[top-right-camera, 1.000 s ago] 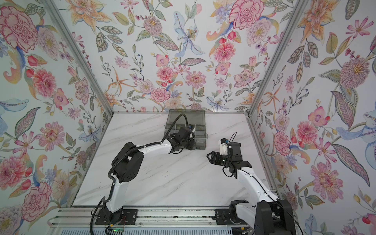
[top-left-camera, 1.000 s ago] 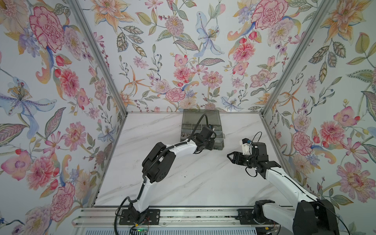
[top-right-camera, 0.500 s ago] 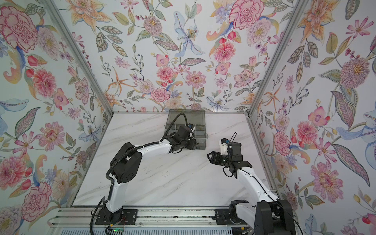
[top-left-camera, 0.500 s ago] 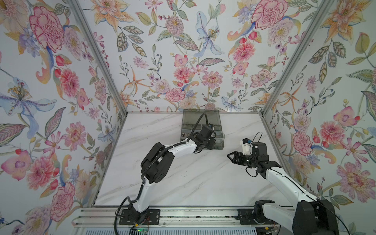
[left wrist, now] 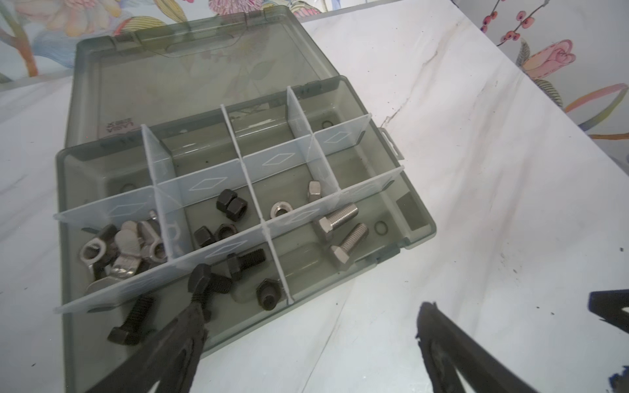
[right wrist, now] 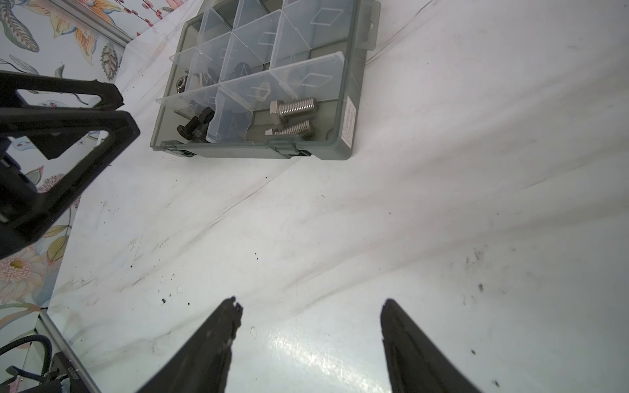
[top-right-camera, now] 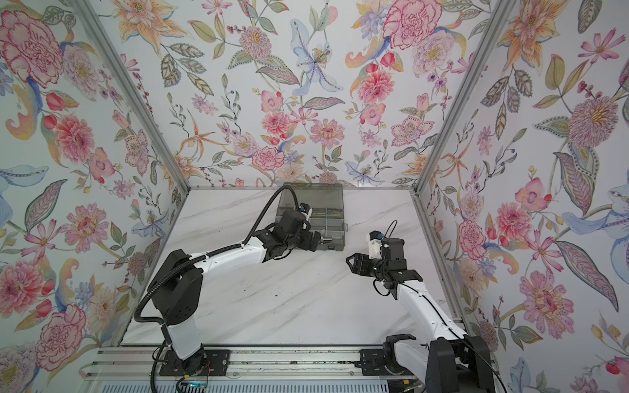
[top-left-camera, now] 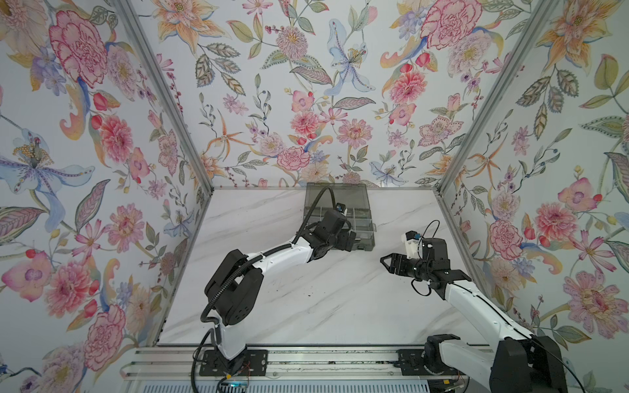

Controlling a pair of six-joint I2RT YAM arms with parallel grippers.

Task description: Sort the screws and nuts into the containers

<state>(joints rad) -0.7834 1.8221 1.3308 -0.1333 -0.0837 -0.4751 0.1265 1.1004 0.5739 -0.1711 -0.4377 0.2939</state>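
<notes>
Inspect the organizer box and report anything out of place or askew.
One black screw sits askew in the organizer box: head propped at a divider, by the open left gripper, while the silver screws lie flat. Dark specks dot the table.

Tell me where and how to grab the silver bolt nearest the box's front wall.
Grip the silver bolt across its threaded shank, straight down from above: it lies flat in its cell, with a second silver bolt close alongside, so a sideways approach looks cramped.
</notes>
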